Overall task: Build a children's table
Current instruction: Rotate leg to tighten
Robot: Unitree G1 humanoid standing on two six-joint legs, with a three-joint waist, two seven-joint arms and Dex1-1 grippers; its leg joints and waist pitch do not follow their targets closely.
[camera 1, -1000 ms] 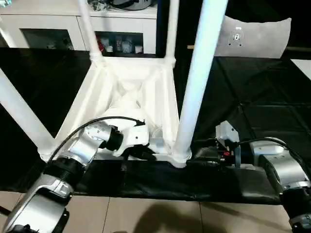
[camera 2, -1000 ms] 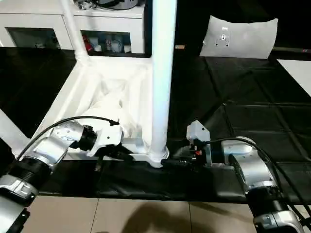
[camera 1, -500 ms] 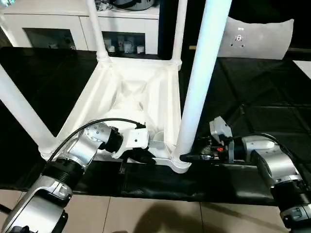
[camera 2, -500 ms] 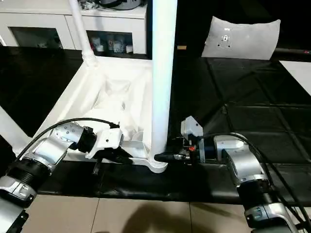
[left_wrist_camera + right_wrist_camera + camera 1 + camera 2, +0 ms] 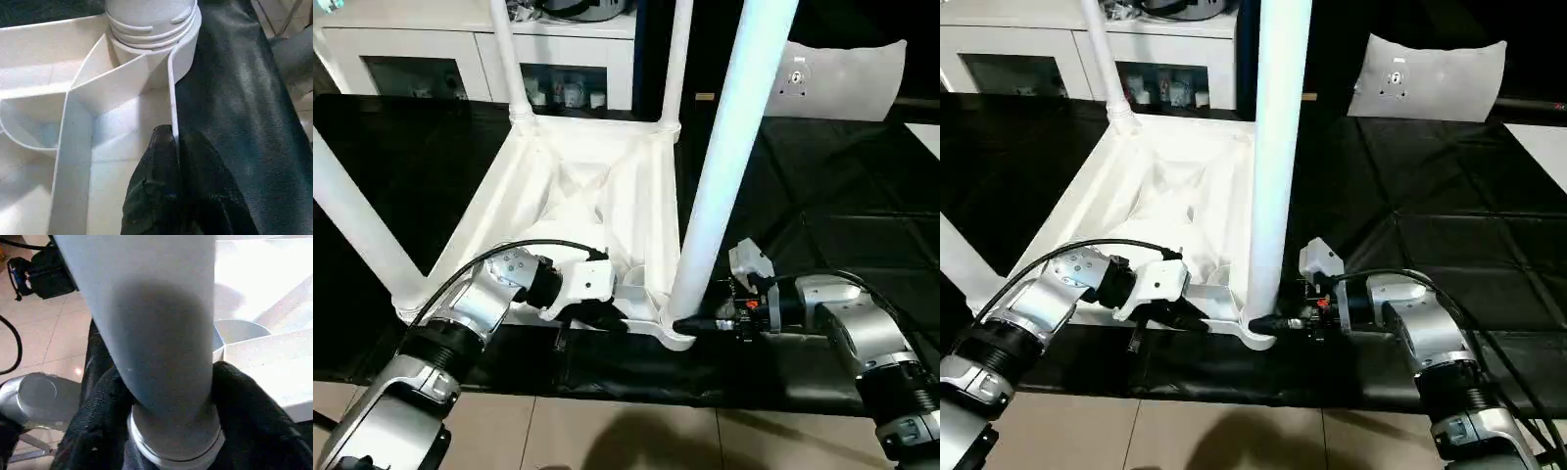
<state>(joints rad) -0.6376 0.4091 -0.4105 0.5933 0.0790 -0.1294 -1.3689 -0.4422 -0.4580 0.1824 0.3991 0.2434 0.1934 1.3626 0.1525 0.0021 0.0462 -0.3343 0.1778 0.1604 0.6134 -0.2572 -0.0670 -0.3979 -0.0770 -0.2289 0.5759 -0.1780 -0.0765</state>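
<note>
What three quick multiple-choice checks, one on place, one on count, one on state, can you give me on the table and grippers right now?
1. Where does the left gripper hold the table top?
A. On its near rim
B. On a far leg
C. On the far rim

2. How many legs stand in corner sockets?
A. Two
B. Three
C. Four

3. What is the right gripper doing?
A. Hanging open above the top
B. Closed around the base of the near right leg
C. Lying on the grey panel

Answers:
1 A: the left wrist view shows its fingers pinching the thin rim wall beside the socket.
2 C: the left eye view shows one leg rising from each corner.
3 B: the right wrist view shows a black finger on each side of the leg just above its socket.
</note>
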